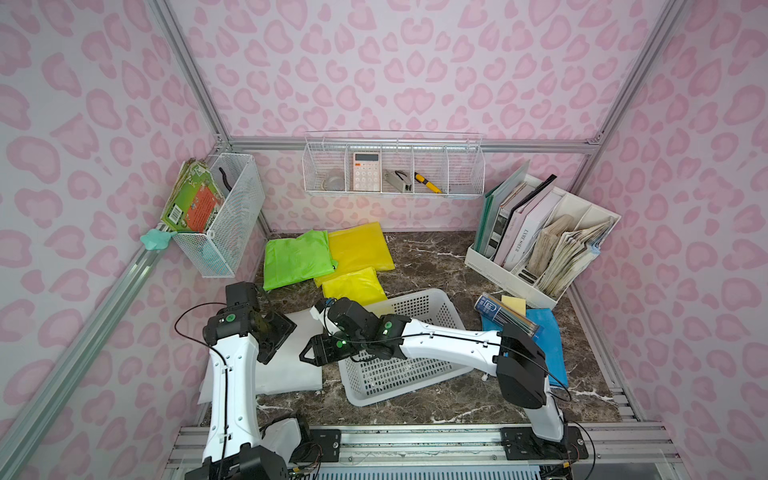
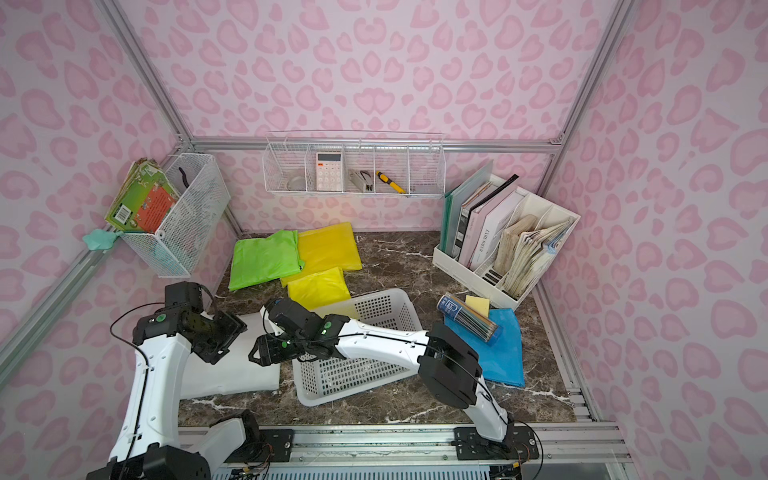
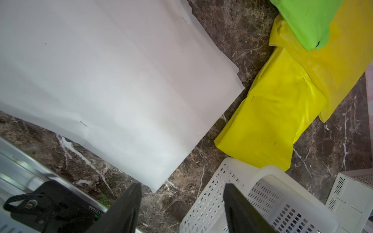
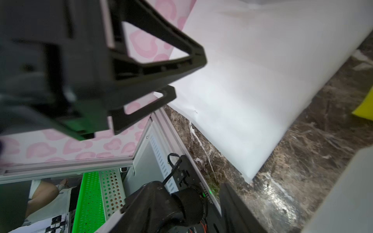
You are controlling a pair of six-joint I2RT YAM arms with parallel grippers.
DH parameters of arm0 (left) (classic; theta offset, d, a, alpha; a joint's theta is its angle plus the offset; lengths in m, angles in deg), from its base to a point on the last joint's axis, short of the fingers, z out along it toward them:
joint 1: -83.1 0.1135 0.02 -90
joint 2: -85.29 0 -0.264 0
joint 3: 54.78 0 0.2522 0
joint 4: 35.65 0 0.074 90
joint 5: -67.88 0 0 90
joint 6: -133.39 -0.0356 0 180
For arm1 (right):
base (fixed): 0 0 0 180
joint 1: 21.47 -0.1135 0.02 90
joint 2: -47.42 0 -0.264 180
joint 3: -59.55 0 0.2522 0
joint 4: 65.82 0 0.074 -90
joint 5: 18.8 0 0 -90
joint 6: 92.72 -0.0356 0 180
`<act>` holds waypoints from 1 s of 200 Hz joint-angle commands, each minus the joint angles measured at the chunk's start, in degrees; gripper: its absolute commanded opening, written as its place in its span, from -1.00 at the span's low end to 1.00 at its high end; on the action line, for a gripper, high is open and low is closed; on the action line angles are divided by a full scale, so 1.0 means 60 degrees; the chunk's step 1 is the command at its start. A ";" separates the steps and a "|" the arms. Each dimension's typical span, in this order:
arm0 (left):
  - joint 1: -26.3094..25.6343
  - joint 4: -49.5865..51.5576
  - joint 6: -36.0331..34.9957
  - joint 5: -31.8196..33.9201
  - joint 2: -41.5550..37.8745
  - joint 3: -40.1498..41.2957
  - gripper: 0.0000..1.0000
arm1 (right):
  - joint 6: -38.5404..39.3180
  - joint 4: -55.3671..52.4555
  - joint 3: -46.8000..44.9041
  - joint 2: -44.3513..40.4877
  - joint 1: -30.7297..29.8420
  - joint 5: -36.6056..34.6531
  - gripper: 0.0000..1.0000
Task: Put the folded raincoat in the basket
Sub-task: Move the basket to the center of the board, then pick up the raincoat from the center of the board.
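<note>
white folded raincoat [image 1: 291, 370]: flat on table, outside basket | white perforated basket [image 1: 399, 374]: upright, just beside it

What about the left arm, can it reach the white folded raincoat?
Probably yes. The left tool hangs open right over the white raincoat, near the corner by the basket. Nothing lies on top of it, though the right tool sits close by.

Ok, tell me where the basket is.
In both top views the basket sits mid-table under the right arm, between the white raincoat on the left and the blue folder on the right.
</note>
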 commanded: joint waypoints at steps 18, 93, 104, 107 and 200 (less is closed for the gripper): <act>0.0038 -0.0120 -0.0040 0.0273 -0.0213 0.0064 0.42 | 0.0788 -0.2110 0.0240 0.0715 0.0377 -0.0984 0.07; 0.0038 -0.0305 -0.0123 -0.0048 0.0024 0.0155 0.44 | 0.1546 -0.2653 0.0195 -0.0061 0.1385 -0.2599 0.12; 0.0038 -0.0307 -0.0146 -0.0119 0.0079 0.0160 0.44 | 0.1640 -0.2211 0.0249 -0.0029 0.1243 -0.1936 0.17; 0.0038 -0.0313 -0.0151 -0.0140 0.0083 0.0150 0.44 | 0.1636 -0.2086 0.0271 -0.0013 0.1195 -0.1760 0.18; 0.0098 -0.0249 -0.0078 0.0171 0.0040 0.0155 0.45 | 0.0079 -0.1527 0.2223 0.2535 0.0781 -0.0038 0.24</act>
